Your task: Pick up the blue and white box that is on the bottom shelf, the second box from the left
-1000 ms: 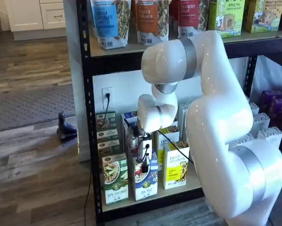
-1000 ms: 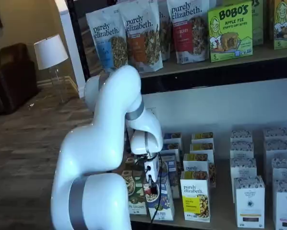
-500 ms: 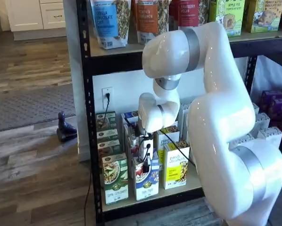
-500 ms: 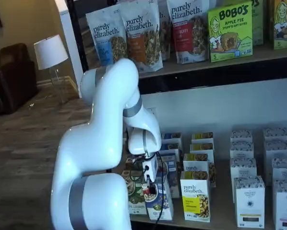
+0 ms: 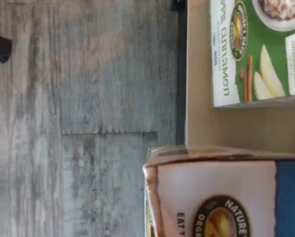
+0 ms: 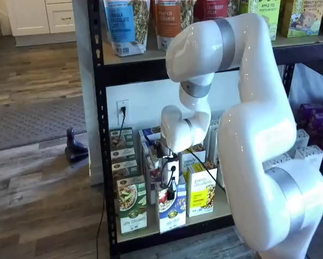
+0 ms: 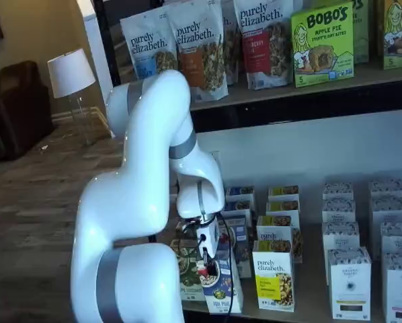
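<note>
One blue and white box is clamped between the black fingers of the gripper, which are closed on its upper part in both shelf views. The box is seen at the front of the bottom shelf, tilted, with its lower edge leaning out toward the black front rail; whether its base is in contact with the board cannot be told. It is flanked by the green-and-white box on one side and the yellow-and-white box on the other. In the wrist view the box fills the near field, with the green-and-white box beside it, apart across a strip of bare shelf board.

The extraction step is judged to be in hand: the grasp is made and the box is being drawn out of its row. A clean pull away from the rack is called for next, with the box kept clear of both neighbours and lifted over the front rail.

Compared with a second ago, the box is found further forward in the shelf views, and its tilt has grown. The arm's elbow has risen, and the wrist has been carried outward from the shelf. The neighbouring boxes are unchanged in place.
</note>
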Controlling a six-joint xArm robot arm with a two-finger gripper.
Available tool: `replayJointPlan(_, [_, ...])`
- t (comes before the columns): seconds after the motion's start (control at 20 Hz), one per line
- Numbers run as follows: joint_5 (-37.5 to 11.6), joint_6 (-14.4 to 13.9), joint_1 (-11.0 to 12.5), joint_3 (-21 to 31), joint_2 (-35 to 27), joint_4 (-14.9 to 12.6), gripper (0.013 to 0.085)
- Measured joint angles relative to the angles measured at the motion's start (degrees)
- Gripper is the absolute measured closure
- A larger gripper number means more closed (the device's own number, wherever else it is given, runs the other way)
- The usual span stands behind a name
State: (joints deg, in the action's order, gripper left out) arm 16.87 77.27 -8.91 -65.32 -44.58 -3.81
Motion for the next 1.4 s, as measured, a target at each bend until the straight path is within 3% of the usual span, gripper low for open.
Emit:
replayJointPlan(0.3, [-1.9,-1.2,-0.2,6.6,4.8,-1.1,0.0490])
replayJointPlan(0.5, [-2.2,3.4,-0.9,10.5,8.2,4.6,0.0490])
replayJointPlan(0.7, [-3.0,6.2,-1.4,14.2,11.4,8.0,0.0490])
replayJointPlan(0.8, [-3.6,5.4,-1.2,16.0,13.0,7.1,0.0490])
replayJointPlan(0.9, [-4.6,3.1,-0.6,18.0,14.6,3.9,0.0490])
replayJointPlan(1.4, [-3.6,7.7,0.3,23.7,21.0,7.7,0.0490])
